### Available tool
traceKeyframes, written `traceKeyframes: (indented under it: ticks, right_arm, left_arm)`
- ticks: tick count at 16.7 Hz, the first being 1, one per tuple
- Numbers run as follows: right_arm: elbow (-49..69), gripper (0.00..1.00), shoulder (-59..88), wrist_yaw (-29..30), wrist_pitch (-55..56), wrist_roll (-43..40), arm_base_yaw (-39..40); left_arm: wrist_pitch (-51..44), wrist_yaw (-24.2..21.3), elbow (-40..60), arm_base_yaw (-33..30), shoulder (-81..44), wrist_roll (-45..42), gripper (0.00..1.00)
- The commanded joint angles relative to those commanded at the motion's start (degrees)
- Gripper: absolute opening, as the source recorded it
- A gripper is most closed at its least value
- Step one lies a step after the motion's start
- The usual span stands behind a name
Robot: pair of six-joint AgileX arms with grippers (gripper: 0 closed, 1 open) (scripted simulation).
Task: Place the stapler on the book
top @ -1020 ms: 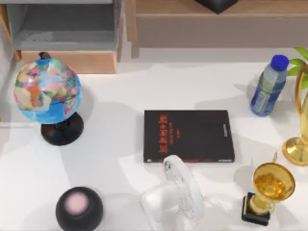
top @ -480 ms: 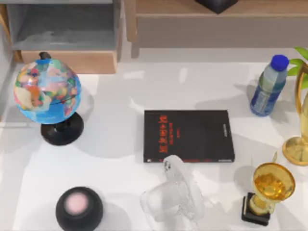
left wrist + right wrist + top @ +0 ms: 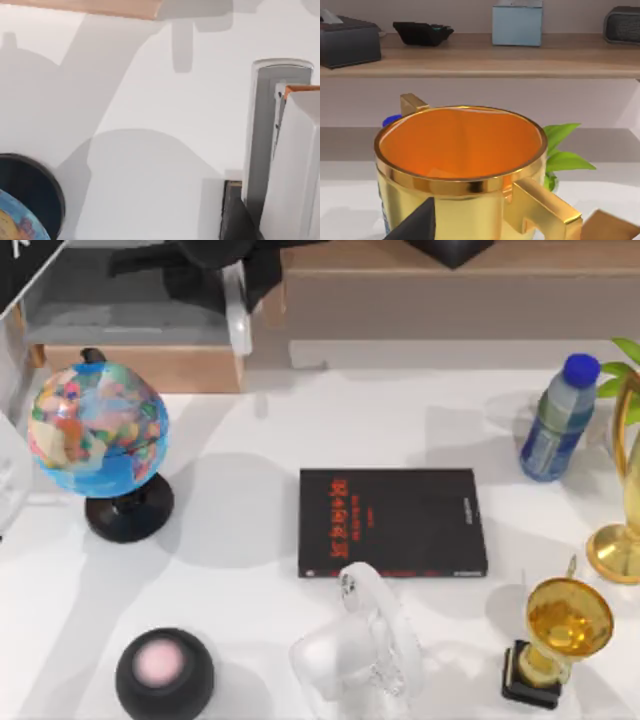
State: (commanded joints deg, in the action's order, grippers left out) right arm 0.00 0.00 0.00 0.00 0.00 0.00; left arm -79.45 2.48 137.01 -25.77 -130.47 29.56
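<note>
The black book (image 3: pixel 392 522) with red lettering lies flat at the table's middle. The white stapler (image 3: pixel 237 312) hangs high over the back left, in front of the shelf edge, at the end of my dark left arm, with my left gripper (image 3: pixel 230 280) shut on it. In the left wrist view the stapler (image 3: pixel 267 145) fills the right side as a grey and white bar above bare table. In the right wrist view my right gripper (image 3: pixel 512 229) is open, its fingers (image 3: pixel 417 222) wide apart, close in front of a gold trophy cup (image 3: pixel 460 165).
A globe (image 3: pixel 98 432) stands at the left, a black ball with a pink top (image 3: pixel 163 670) at the front left, and a translucent white object (image 3: pixel 362 655) just in front of the book. Trophies (image 3: pixel 565 630), a water bottle (image 3: pixel 558 420) and a wooden shelf (image 3: pixel 140 365) line the right and back.
My left arm has come into the top view at the back left, bringing the stapler with it, and the shadows on the table have shifted. The book and the other objects have not moved.
</note>
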Motion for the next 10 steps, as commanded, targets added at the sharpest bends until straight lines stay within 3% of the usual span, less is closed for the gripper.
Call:
traceKeyframes:
  ticks: [5,10]
  right_arm:
    - [0.0,1.0,0.0,0.0,0.0,0.0,0.0]
    - [0.0,1.0,0.0,0.0,0.0,0.0,0.0]
  left_arm:
    - [1.7,1.2,-3.7,-13.9,-6.6,10.1,0.0]
    - [2.5,1.8,-5.6,-20.2,-10.5,14.5,0.0]
